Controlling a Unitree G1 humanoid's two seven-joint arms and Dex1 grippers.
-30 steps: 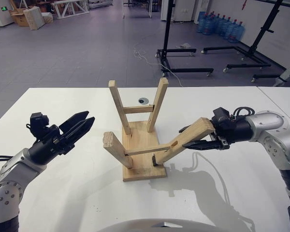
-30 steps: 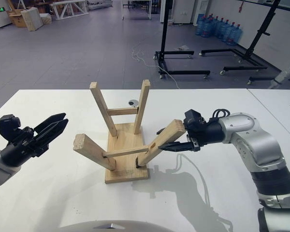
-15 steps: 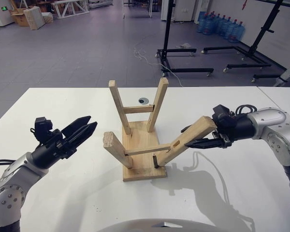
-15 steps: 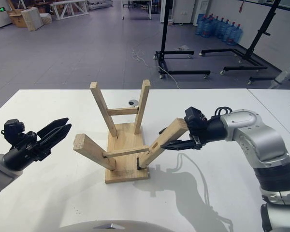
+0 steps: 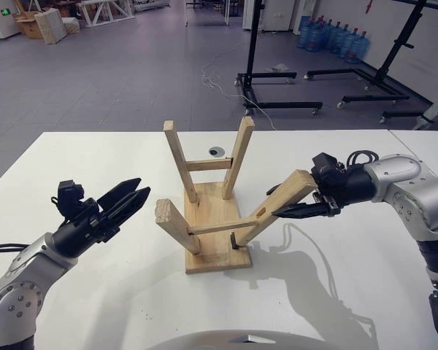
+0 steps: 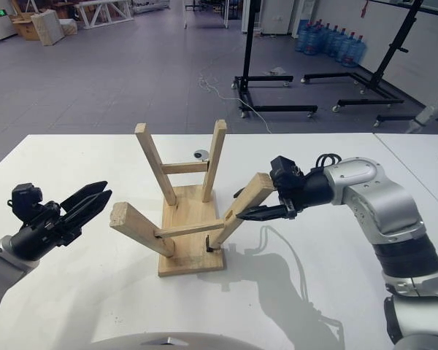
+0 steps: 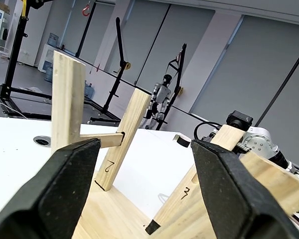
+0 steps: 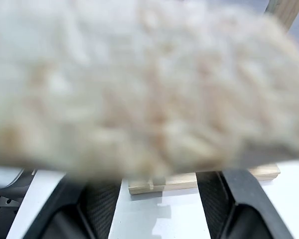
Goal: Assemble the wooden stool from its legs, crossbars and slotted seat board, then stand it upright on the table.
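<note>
The stool stands upside down on its seat board (image 5: 215,257), mid-table. Two far legs (image 5: 177,157) rise from the board, joined by a crossbar (image 5: 208,165). The near pair leans apart: the near left leg (image 5: 174,224) tilts left and a crossbar (image 5: 219,228) links it to the near right leg (image 5: 266,217), which slants up to the right. My right gripper (image 5: 276,204) is shut on that leg's upper end. My left gripper (image 5: 141,187) hovers open to the left of the stool, a short gap from the near left leg; its fingers (image 7: 65,184) frame the stool.
A round cable hole (image 5: 217,152) lies in the table behind the stool. White tabletop spreads on both sides and in front. A second table (image 5: 423,142) adjoins at the right. Black stands (image 5: 277,80) are on the floor beyond the far edge.
My right gripper has carried the near right leg's top leftward, so the leg stands steeper. My left gripper has drifted right and lower, closer to the near left leg.
</note>
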